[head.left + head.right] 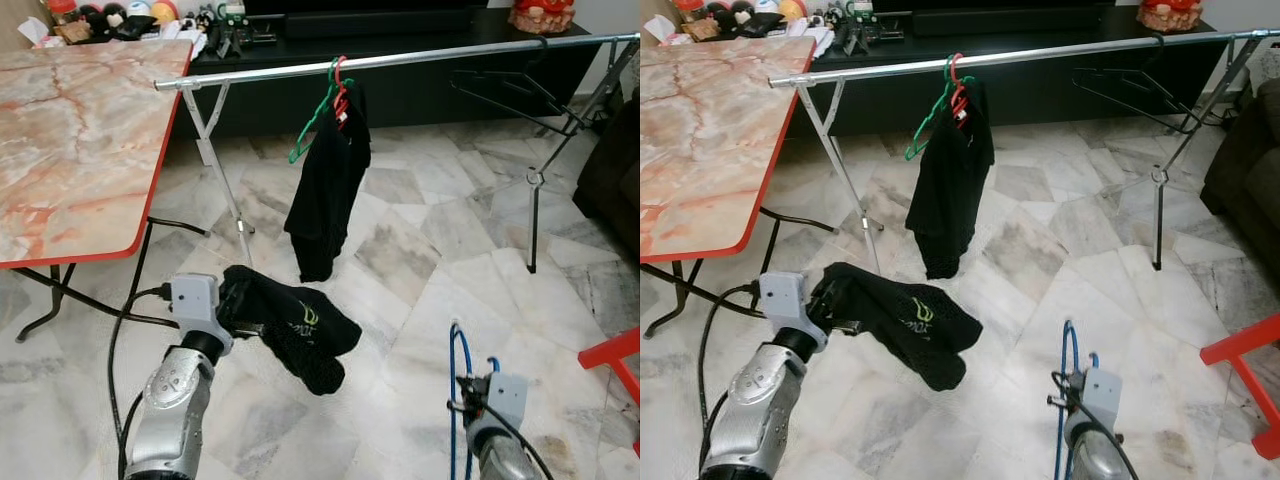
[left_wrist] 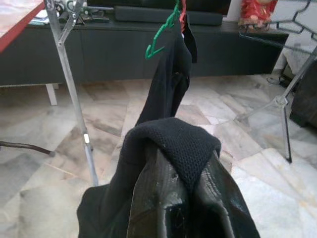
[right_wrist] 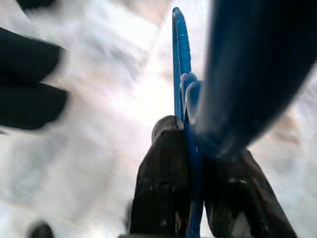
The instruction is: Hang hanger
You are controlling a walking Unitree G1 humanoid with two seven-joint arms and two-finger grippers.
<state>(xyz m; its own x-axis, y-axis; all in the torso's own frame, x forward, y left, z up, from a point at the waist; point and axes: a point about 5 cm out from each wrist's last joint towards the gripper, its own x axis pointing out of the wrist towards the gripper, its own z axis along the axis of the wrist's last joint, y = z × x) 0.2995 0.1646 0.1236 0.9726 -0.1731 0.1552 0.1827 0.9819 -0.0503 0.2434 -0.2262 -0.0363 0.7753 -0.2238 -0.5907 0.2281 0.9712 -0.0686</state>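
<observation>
The left hand [image 1: 232, 318] grips a black garment [image 1: 295, 325] low above the floor [image 1: 420, 260]. The right hand [image 3: 193, 163] pinches a blue hanger [image 3: 181, 54]. Another garment hangs on the rail [image 1: 450, 57].

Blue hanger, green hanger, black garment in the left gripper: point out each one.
blue hanger [image 1: 458, 352]: left eye view, upright bar.
green hanger [image 1: 318, 116]: left eye view, sloping arm.
black garment [image 1: 300, 325]: left eye view, draped middle.

A silver metal clothes rail [image 1: 1040, 50] carries a black garment [image 1: 950, 190] on green and red plastic hangers [image 1: 940, 100]. The left pincer [image 1: 840, 318] grips a crumpled black cloth [image 1: 910, 325] above the marble floor [image 1: 1070, 260]; the right pincer [image 1: 1072, 385] holds a blue plastic hanger [image 1: 1067, 350]. A red-edged marble worktop [image 1: 710, 130] stands beside the rail's left end.
</observation>
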